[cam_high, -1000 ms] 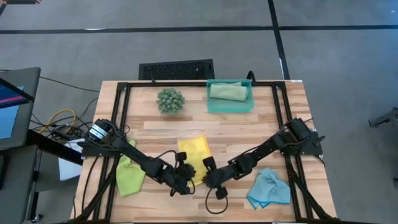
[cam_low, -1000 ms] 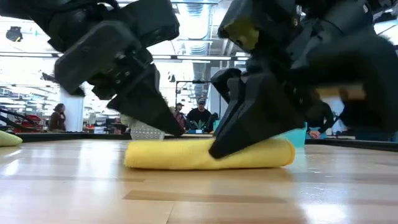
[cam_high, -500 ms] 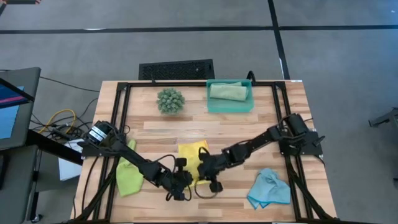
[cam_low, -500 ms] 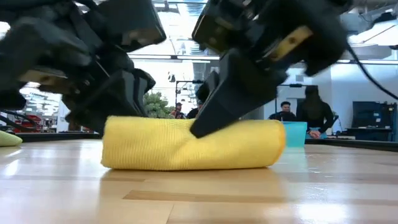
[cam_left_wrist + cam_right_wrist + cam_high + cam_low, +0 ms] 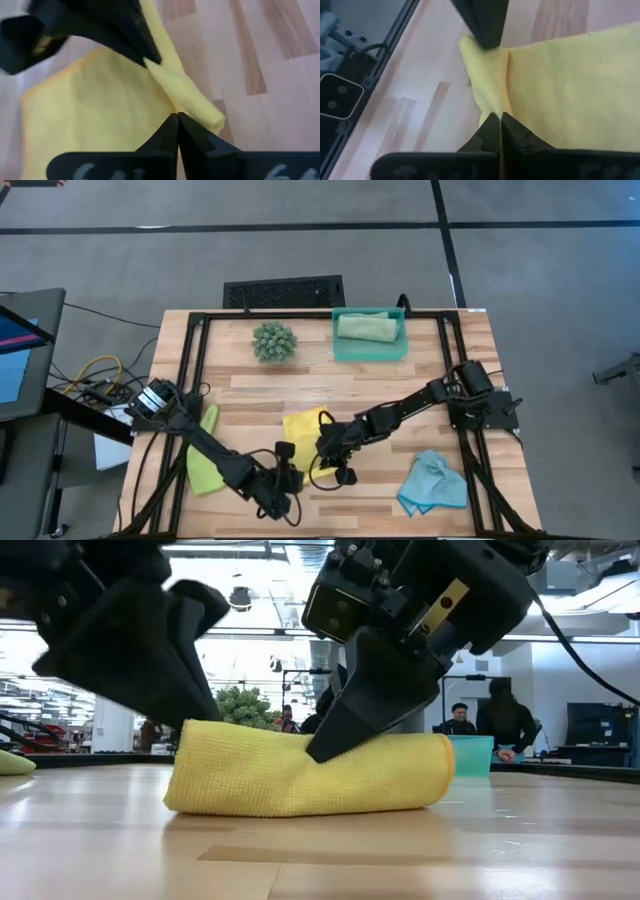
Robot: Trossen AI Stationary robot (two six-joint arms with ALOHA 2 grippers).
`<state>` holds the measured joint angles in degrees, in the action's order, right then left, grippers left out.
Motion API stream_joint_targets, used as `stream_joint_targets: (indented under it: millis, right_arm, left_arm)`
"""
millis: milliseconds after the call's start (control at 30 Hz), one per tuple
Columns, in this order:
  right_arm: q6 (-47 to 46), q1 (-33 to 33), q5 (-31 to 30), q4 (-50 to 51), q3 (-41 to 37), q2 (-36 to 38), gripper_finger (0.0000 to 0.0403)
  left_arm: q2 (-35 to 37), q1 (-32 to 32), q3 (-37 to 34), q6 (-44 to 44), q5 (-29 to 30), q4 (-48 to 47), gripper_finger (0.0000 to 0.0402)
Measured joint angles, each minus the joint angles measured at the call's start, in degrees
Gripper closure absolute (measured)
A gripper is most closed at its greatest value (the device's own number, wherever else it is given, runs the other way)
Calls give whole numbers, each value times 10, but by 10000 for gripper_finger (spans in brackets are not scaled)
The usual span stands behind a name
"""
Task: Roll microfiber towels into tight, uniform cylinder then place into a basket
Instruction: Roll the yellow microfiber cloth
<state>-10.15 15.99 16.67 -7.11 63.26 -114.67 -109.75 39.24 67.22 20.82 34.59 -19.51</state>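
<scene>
- Far left on my desk (image 5: 400, 380), the lime green towel (image 5: 203, 463) lies loosely folded by the left frame rail, partly under my left arm, leaving little free wood on that side.
- My left gripper (image 5: 283, 480) sits low near the front edge, at the left end of the yellow towel (image 5: 305, 435); in its wrist view the jaws are pressed together, tips meeting at the rolled edge of the cloth.
- The yellow towel lies front-centre, partly rolled: the low view shows a thick roll (image 5: 310, 775) along its near edge, with flat cloth behind it.
- My right gripper (image 5: 333, 455) presses on the roll's right part; its jaws are also pressed together, tips on the roll.
- Behind, there is bare wood up to the spiky plant ball (image 5: 274, 341) and the teal basket (image 5: 369, 351), which holds the rolled sage green towel (image 5: 366, 327).
- Front right, the light blue towel (image 5: 432, 482) lies crumpled near the corner.
</scene>
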Motion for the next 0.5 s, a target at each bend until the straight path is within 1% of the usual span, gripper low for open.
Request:
stream_joint_targets:
  millis: [167, 300, 367, 433, 500]
  right_arm:
    - [0, -1, -1, -2, 0, -1, 382]
    - [-1, -4, 0, -11, -1, -14, 385]
    - [-2, -8, 1, -38, 2, -27, 384]
    - [-2, -9, 9, -35, -1, -37, 381]
    - [-4, -12, 17, -53, 0, -45, 380]
  left_arm:
    - [0, 17, 22, -1, 50, -14, 401]
    - [0, 17, 28, -3, 54, 2, 401]
    - [0, 10, 28, -6, 53, 11, 401]
    - [0, 0, 28, -1, 49, 9, 401]
    - [0, -8, 22, 11, 48, 13, 401]
